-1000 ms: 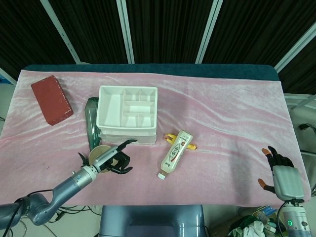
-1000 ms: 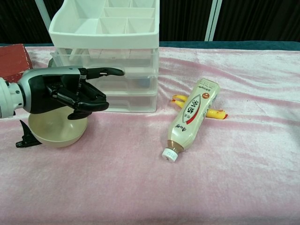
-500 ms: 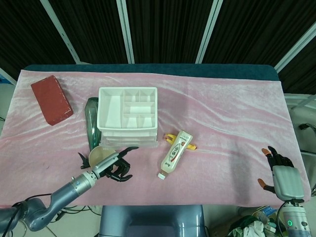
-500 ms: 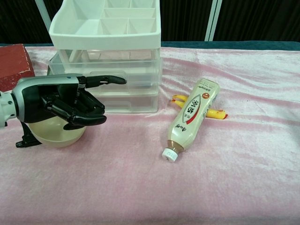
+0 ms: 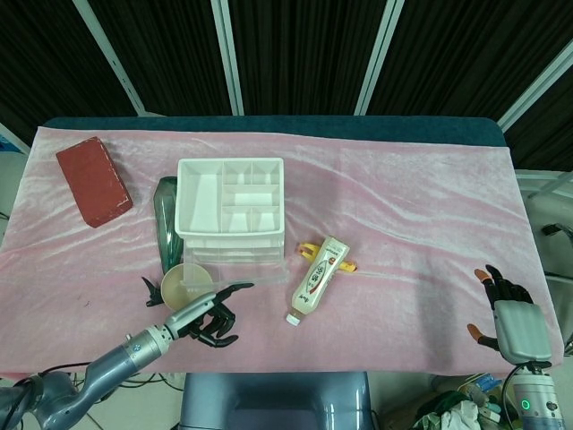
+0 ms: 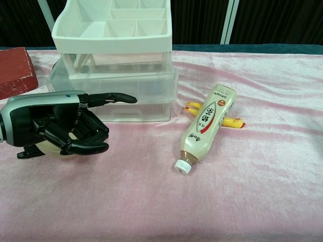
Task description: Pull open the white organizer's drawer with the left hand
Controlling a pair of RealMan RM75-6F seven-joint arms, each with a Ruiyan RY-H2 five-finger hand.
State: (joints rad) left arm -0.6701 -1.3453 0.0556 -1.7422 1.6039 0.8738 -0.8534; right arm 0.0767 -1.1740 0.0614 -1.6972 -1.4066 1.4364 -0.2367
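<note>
The white organizer stands left of centre on the pink cloth. Its clear upper drawer juts out toward me, well past the drawer below it. My left hand is in front of it, one finger stretched out and hooked on the drawer's front, the other fingers curled in. My right hand rests far off at the table's near right edge, fingers apart and holding nothing; it shows only in the head view.
A beige bowl and a black clip lie beside my left hand. A green bottle lies left of the organizer, a red brick further left. A cream bottle lies on a yellow item.
My left hand has drawn back toward me with its finger on the drawer's front, and the clear drawer has slid out with it. The right hand has not moved.
</note>
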